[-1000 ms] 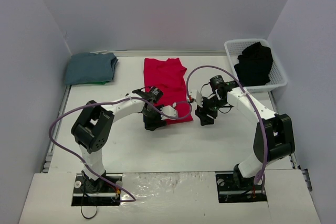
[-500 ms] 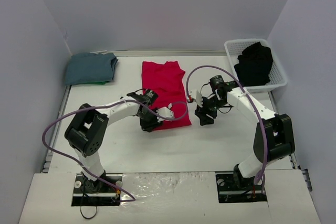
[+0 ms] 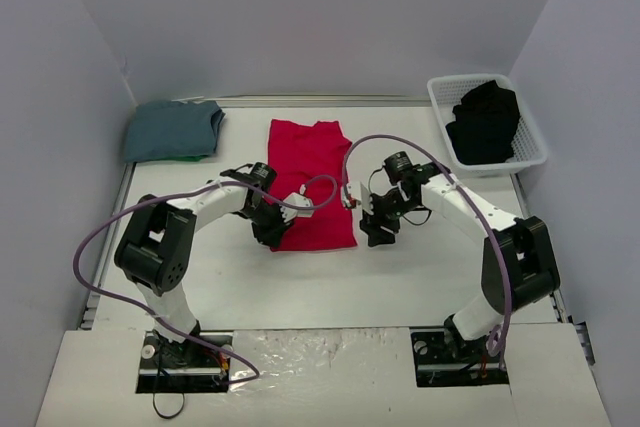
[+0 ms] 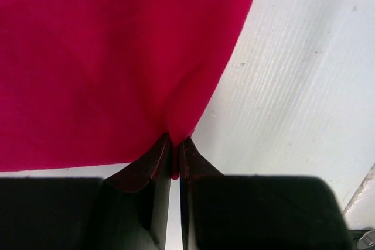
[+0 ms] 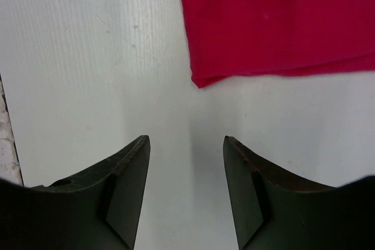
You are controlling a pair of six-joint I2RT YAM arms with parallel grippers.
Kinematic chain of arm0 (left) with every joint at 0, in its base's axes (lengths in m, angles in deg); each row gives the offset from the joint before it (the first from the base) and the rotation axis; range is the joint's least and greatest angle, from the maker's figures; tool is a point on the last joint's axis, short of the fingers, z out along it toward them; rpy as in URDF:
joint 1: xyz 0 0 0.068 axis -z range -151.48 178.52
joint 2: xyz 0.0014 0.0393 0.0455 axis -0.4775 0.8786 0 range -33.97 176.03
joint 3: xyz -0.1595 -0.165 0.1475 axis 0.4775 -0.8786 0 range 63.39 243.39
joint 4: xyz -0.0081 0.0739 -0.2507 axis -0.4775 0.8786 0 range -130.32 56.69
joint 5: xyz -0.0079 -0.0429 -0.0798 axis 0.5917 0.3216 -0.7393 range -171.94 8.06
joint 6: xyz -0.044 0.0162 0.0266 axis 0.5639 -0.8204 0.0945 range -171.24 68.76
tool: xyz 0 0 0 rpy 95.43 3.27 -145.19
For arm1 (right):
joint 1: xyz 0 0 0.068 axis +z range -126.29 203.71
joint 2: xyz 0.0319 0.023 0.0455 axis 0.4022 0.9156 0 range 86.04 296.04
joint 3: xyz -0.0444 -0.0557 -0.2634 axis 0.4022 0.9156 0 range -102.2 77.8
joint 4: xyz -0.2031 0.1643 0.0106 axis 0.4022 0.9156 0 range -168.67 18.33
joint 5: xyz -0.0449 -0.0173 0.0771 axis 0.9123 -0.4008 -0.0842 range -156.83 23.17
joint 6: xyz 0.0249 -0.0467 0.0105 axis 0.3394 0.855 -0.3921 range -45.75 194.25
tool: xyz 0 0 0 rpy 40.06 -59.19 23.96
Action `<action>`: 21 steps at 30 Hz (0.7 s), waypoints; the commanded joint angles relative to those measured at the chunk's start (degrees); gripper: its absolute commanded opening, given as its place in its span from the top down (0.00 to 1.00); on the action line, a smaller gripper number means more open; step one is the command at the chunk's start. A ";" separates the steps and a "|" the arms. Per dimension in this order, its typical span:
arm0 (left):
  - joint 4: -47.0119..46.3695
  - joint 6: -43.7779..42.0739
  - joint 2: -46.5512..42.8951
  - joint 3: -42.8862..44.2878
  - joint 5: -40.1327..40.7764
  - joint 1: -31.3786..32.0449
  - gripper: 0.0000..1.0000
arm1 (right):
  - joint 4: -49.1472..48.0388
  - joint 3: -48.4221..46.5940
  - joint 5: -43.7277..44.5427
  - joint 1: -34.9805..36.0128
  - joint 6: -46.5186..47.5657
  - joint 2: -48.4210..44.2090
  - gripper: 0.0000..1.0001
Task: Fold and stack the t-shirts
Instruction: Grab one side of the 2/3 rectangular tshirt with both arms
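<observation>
Item, red t-shirt (image 3: 312, 185): lies flat mid-table as a long folded panel, neck end far, hem end near me; soft, light, limp cloth, which I judge will sag where unsupported and drag across the smooth table (image 3: 420, 267); best taken at the two near hem corners together, so it lifts evenly. My left gripper (image 4: 174, 144): pinched tight on the near left corner, a tuck of red cloth between the pads. My right gripper (image 5: 186, 144): spread wide, empty, just short of the near right corner, not touching it. Blue-grey t-shirt (image 3: 172, 129): folded, far left corner. Black t-shirt (image 3: 485, 119): bunched in the white basket (image 3: 534, 132), far right; not yet folded.
</observation>
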 commanded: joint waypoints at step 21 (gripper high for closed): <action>4.27 1.08 2.26 1.52 -6.78 -1.30 0.98 | -2.55 -2.95 -0.34 8.52 1.87 9.47 0.66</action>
